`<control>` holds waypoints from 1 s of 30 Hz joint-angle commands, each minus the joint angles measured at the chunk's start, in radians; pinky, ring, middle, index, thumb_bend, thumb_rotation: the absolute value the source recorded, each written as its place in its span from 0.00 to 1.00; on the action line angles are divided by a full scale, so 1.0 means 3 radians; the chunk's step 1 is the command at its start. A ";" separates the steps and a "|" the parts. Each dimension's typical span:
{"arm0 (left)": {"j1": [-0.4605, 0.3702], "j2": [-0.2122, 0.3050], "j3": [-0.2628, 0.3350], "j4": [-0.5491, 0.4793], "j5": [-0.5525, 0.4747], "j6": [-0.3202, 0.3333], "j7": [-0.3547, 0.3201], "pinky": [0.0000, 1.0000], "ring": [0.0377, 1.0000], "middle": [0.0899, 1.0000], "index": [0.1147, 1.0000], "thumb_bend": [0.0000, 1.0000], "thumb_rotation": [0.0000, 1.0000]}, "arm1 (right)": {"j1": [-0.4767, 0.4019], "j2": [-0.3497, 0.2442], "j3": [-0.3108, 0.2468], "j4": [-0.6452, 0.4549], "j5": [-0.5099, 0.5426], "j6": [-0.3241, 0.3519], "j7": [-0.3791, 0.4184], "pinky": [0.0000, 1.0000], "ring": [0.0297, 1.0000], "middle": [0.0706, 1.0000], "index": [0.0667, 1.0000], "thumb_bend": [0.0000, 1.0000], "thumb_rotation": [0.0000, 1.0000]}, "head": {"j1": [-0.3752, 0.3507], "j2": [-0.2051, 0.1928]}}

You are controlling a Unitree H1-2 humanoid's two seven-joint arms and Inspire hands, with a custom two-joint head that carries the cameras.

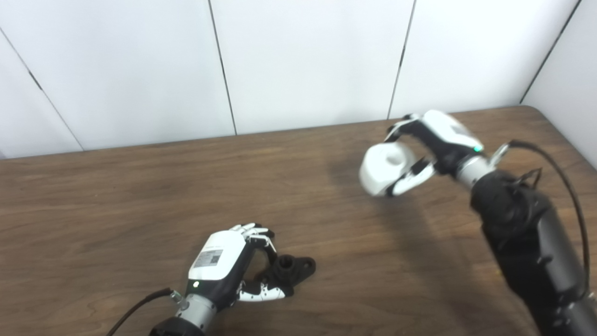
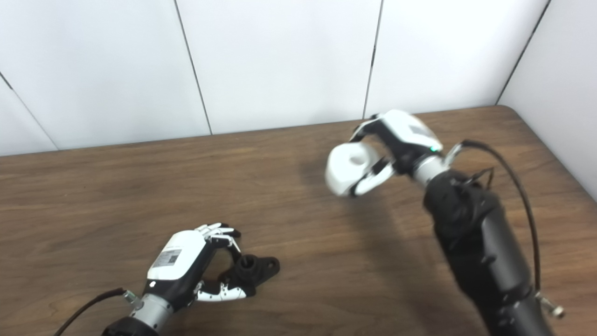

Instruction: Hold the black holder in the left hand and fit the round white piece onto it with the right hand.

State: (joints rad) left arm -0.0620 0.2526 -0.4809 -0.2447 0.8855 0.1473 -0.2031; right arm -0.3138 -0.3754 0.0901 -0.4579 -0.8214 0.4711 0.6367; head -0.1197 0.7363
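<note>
Gripping the black holder (image 1: 291, 270) on the wooden table (image 1: 116, 200), your left hand (image 1: 224, 266) is curling fingers and thumb around it. Well right of the holder, raised, your right hand (image 1: 431, 147) is clasping the round white piece (image 1: 385, 169).

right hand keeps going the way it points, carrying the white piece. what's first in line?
Likely nothing: right hand points left with the white piece; only bare table lies that way. Black holder sits nearer, off-line. Depth uncertain.

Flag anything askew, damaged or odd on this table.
Nothing stands out. The left hand grips the black plastic holder low over the brown wooden table; the right hand holds the round white piece aloft, intact.
</note>
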 commanded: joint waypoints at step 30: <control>-0.0075 -0.0173 -0.0272 0.0265 0.0254 0.0161 -0.0241 0.88 0.88 0.77 0.42 0.52 0.05 | 0.0175 0.0625 0.0531 -0.0583 -0.0236 -0.0132 0.0019 0.89 1.00 0.82 0.45 0.52 0.14 | 0.0210 0.0083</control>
State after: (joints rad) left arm -0.0972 0.2073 -0.5214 -0.2181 0.9449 0.1897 -0.2046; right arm -0.2151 -0.1989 0.2575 -0.5861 -0.8886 0.4339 0.6601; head -0.0568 0.7593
